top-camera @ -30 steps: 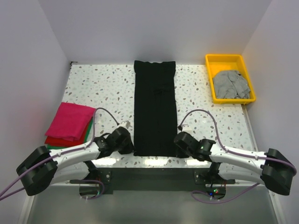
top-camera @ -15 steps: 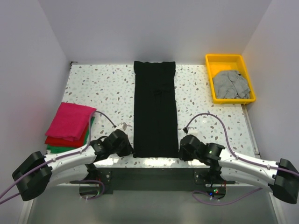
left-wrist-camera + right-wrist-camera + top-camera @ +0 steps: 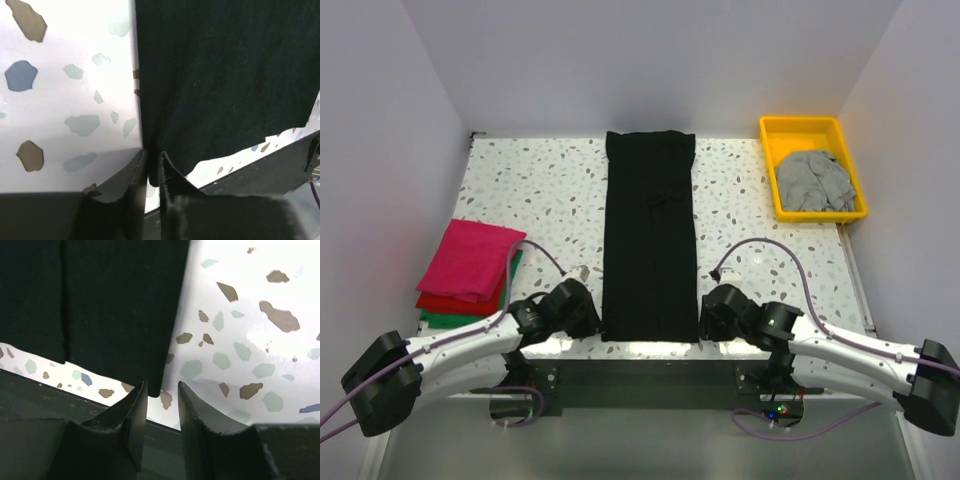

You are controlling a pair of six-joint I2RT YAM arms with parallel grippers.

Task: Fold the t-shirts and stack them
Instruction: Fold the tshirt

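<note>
1. Top view: A black t-shirt (image 3: 650, 230) lies flat in a long strip down the middle of the table (image 3: 540, 190). It runs from the far side to the near edge. The left pincer (image 3: 594, 318) is at the strip's lower left corner. The right pincer (image 3: 706, 318) is at its lower right corner. From up here I cannot tell how wide they are. At the left of the frame is a pile: a magenta t-shirt (image 3: 470, 255) on top, a red t-shirt (image 3: 440, 300) under it, and a green t-shirt (image 3: 445, 320) at the bottom. At the upper right, a grey t-shirt (image 3: 812, 180) lies crumpled in a yellow tray (image 3: 800, 124).

2. Left wrist view: The left pincer (image 3: 153, 156) is at the bottom middle, its two sides almost together with only a thin slit. The black t-shirt (image 3: 225, 65) fills the upper right. Its corner comes down into the slit. I cannot tell if it is squeezed. The speckled table (image 3: 75, 75) shows on the left.

3. Right wrist view: The right pincer (image 3: 162, 386) stands a little apart, with a clear gap. The black t-shirt (image 3: 110, 295) fills the upper left. Its corner ends right at the gap and is not squeezed. The table (image 3: 240, 315) shows on the right.
</note>
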